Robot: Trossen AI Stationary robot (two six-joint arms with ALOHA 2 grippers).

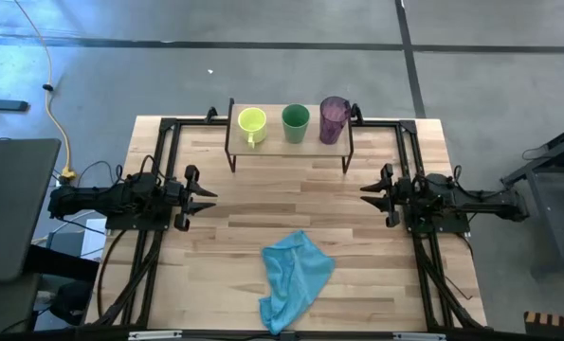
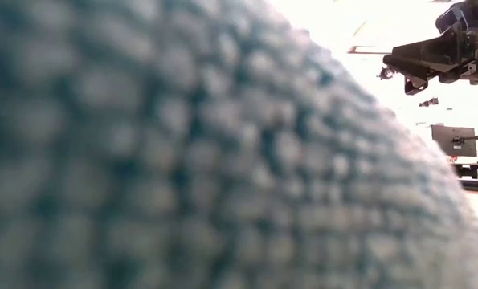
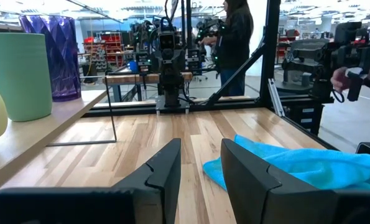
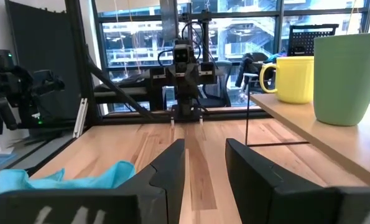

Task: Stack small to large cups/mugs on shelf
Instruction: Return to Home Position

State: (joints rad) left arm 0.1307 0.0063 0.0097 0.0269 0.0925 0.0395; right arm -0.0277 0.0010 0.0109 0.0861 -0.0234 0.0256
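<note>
Mug (image 1: 251, 122), cup (image 1: 296, 122), taller cup (image 1: 334, 118) line the shelf (image 1: 272, 145) (cloth (image 1: 296, 275) before it).

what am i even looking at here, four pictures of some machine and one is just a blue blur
It is a two-armed robot at a wooden table. The overhead picture shows both arms lying at the sides: the left gripper and the right gripper point inward, both slightly open and empty. At the far edge stands a small shelf carrying a yellow-green mug, a green cup and a purple cup in a row. A light blue cloth lies crumpled on the near side. The blur comes from a table-height camera with that cloth right in front of it. The other two pictures come from cameras on each wrist, looking past that arm's own dark fingers. A person stands in the room behind.
</note>
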